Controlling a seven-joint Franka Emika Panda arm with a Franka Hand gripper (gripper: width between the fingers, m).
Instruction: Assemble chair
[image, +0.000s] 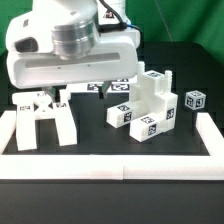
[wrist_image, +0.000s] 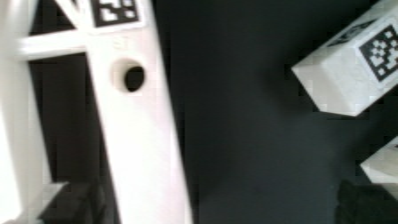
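The chair lies in loose matte-white parts on the black table. Its leg frame (image: 45, 116) lies at the exterior view's left, right under my arm. In the wrist view one bar of this leg frame (wrist_image: 146, 130) shows close up, with a round hole in it and a marker tag at its end. My gripper (wrist_image: 222, 208) is open, and its dark fingertips (wrist_image: 71, 203) stand wide on either side of that bar without closing on it. In the exterior view the fingers show below the hand's white body. Tagged blocks (image: 150, 112) stand stacked at the right.
A low white border wall (image: 110, 162) runs along the table's front and sides. A small tagged block (image: 195, 100) sits at the far right. A flat sheet of printed tags lies behind the arm. Two tagged white blocks (wrist_image: 356, 60) lie beside the leg frame in the wrist view.
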